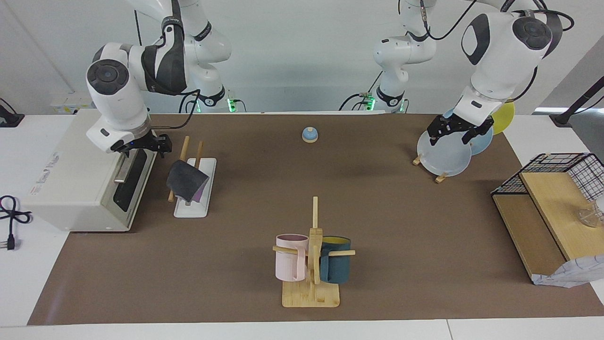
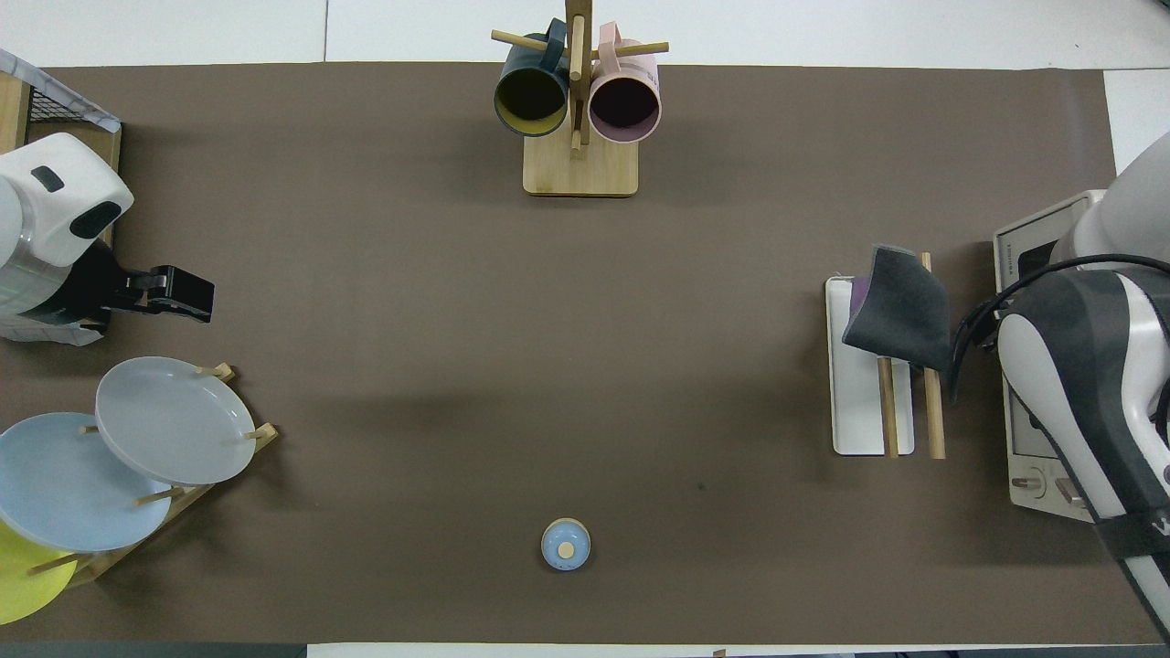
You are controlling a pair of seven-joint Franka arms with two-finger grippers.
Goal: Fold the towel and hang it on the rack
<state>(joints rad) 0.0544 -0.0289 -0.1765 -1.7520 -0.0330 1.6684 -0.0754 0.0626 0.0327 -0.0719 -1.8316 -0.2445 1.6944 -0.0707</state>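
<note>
Plainly, no brand or label can be read anywhere; the white oven (image 1: 80,179) at the right arm's end has marks on its top, too small to tell. The towel (image 1: 186,182) hangs folded over the two wooden rods of the rack (image 1: 196,189), dark grey face out with a sliver of purple showing at its lower edge — it sits on the end of the rods farther from the robots, and the rack's white base lies just beside the oven on the brown surface (image 1: 387,236). The right claw (image 1: 151,145) hangs over the oven's edge beside the rack, apart from the towel, its arm bent at the elbow; its fingers are open. The left claw (image 1: 455,130) points down beside the plate stand (image 1: 441,177), fingers spread apart and holding nothing. Three plates (image 2: 169,420) stand there — one grey, one blue, one yellow. Two mugs, pink (image 1: 291,257) and dark teal (image 1: 336,267), hang on the one mug stand (image 1: 314,283), and one small blue bell (image 1: 310,134) sits near the robots.
</note>
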